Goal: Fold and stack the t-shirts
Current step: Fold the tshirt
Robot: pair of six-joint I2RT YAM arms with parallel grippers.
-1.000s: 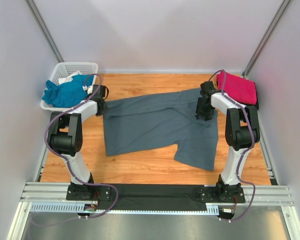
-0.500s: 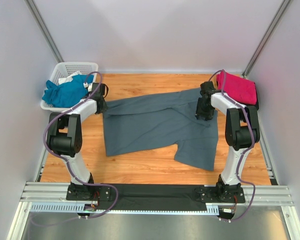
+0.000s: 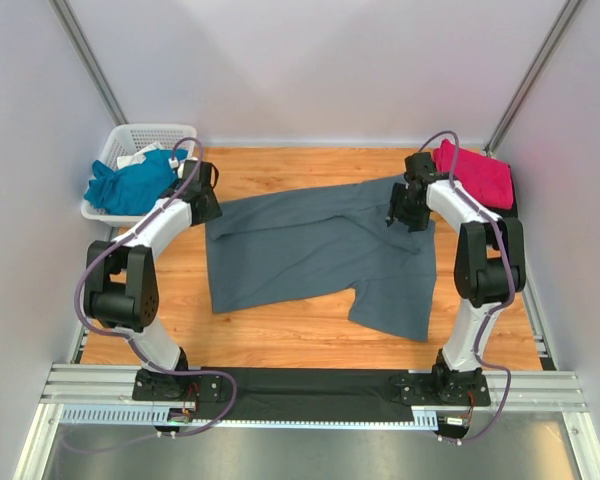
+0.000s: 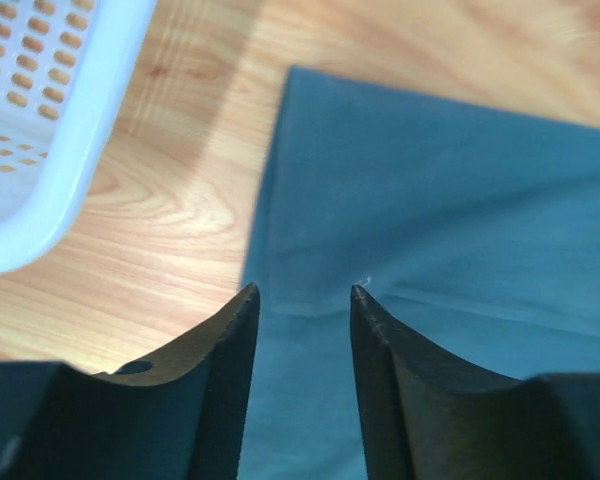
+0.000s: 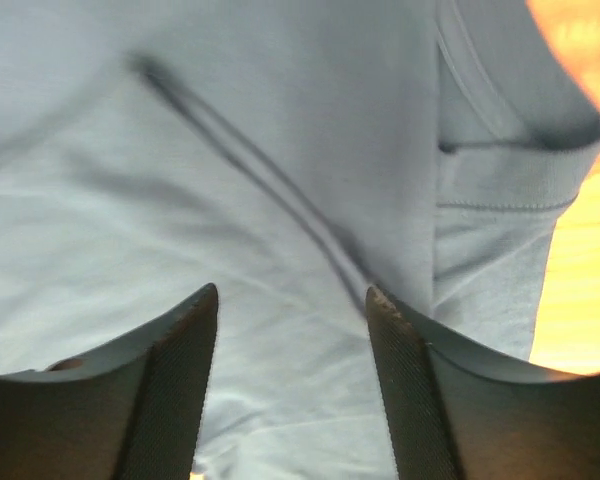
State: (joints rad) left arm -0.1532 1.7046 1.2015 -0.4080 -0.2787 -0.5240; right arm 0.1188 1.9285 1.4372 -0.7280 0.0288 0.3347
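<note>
A large slate-grey t-shirt [image 3: 310, 250] lies spread on the wooden table, one part folded over along the far side. My left gripper [image 3: 205, 208] hovers over its far left corner, open, with grey cloth [image 4: 430, 200] below the gap and nothing gripped. My right gripper [image 3: 408, 215] is above the shirt's far right part near the collar [image 5: 510, 170], open too, over wrinkled fabric. A magenta-pink t-shirt [image 3: 475, 172] lies folded at the far right. A teal-blue t-shirt [image 3: 130, 185] hangs bunched in the basket.
A white lattice basket [image 3: 150, 135] stands at the far left corner; its wall [image 4: 50, 120] is close to my left gripper. White walls and metal posts enclose the table. A black strip runs along the near edge by the arm bases.
Both grippers have opened and let go of the grey shirt's far edge. Both arms have lifted slightly and moved away from the bases. The shirt stays flat.
</note>
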